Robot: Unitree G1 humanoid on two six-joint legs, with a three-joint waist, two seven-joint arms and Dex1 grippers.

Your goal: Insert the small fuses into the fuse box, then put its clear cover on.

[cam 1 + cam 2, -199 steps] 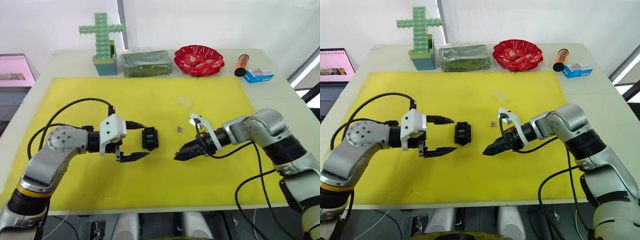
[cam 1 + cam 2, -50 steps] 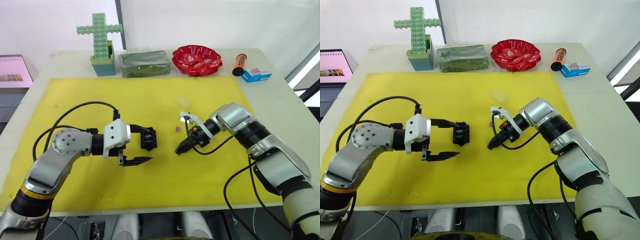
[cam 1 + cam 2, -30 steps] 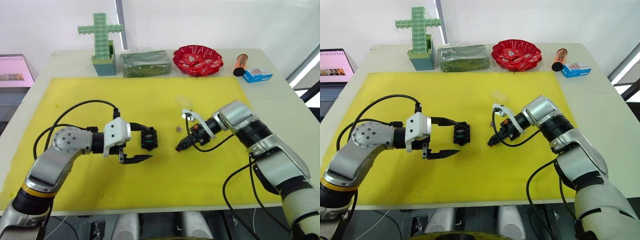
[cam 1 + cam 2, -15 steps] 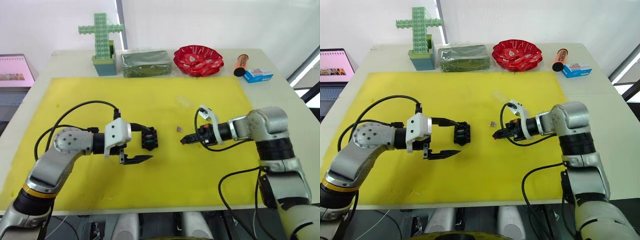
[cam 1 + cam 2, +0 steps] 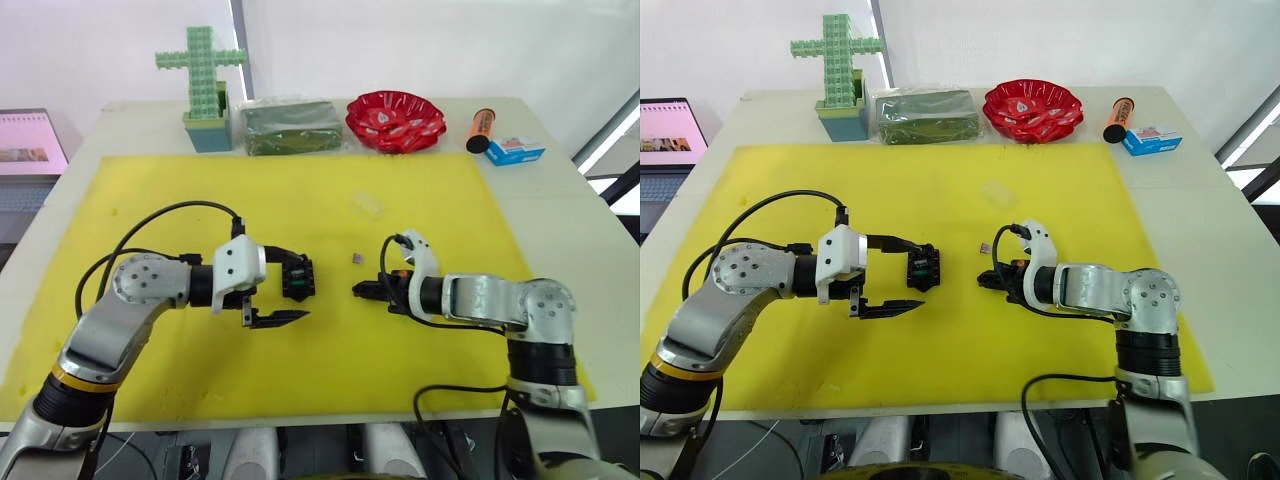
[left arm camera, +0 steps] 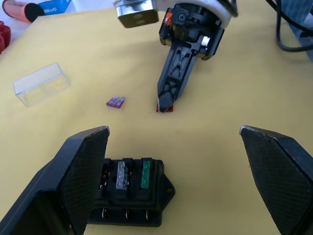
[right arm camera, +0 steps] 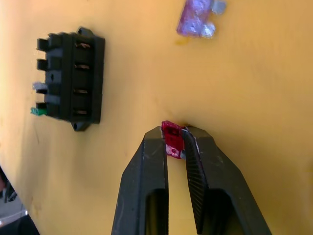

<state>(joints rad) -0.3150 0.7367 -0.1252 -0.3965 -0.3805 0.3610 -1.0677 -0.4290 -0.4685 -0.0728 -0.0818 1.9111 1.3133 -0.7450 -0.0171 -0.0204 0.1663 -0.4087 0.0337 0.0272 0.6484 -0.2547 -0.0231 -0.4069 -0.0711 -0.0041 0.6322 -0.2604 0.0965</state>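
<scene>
Box [image 6: 129,196] mid-mat holds grey and green fuses. Right gripper [image 7: 176,142] pinches the red fuse [image 7: 172,139]; mauve fuse [image 6: 115,101] and cover [image 6: 41,83] remain. Left gripper [image 5: 285,288] is spread around the box.

The flat mat [image 5: 300,200] is plain yellow. The small ribbed plastic fuse box [image 6: 132,196] is black, with one grey fuse [image 6: 121,175] and one green fuse [image 6: 145,174] in it. The tiny square fuse [image 7: 172,139] is red, the other loose fuse [image 7: 196,19] mauve. The rectangular plastic cover [image 6: 41,83] is clear, colourless.
</scene>
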